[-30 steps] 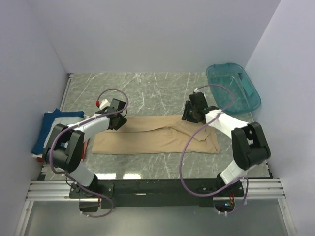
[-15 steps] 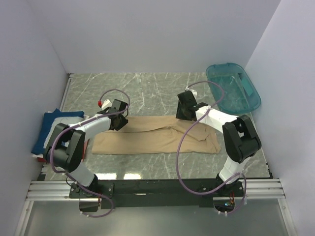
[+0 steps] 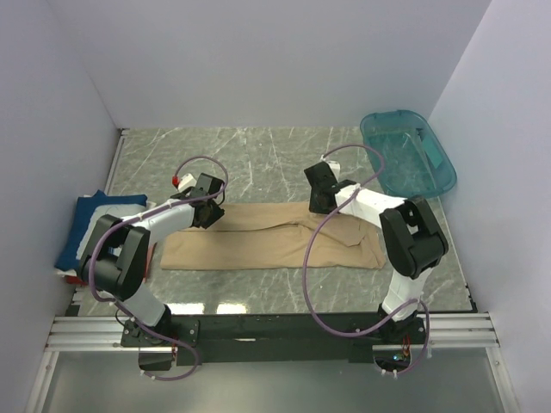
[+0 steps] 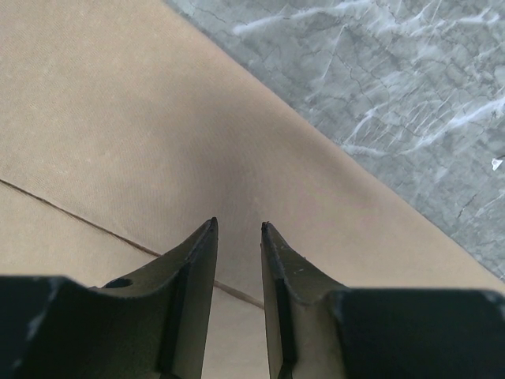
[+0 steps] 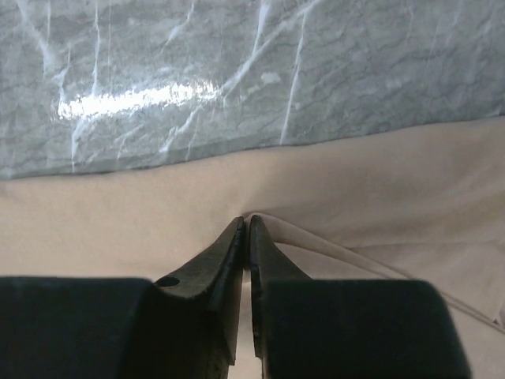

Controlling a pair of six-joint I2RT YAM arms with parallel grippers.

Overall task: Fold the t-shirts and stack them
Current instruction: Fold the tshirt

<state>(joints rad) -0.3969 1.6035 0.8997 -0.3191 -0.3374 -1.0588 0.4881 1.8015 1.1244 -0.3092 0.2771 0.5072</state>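
Tan trousers (image 3: 258, 243) lying flat mid-frame on the marble desk (image 3: 258, 155), left claw (image 4: 238, 227) slightly spread over their upper left edge, right claw (image 5: 245, 223) pinching a fold at their upper edge, navy t-shirt (image 3: 84, 225) far left.

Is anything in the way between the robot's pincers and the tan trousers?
No, nothing visible. The left pincer sits slightly open right over the tan trousers, and the right pincer is shut at their far edge, seemingly pinching a fold. Only bare cloth lies under both.
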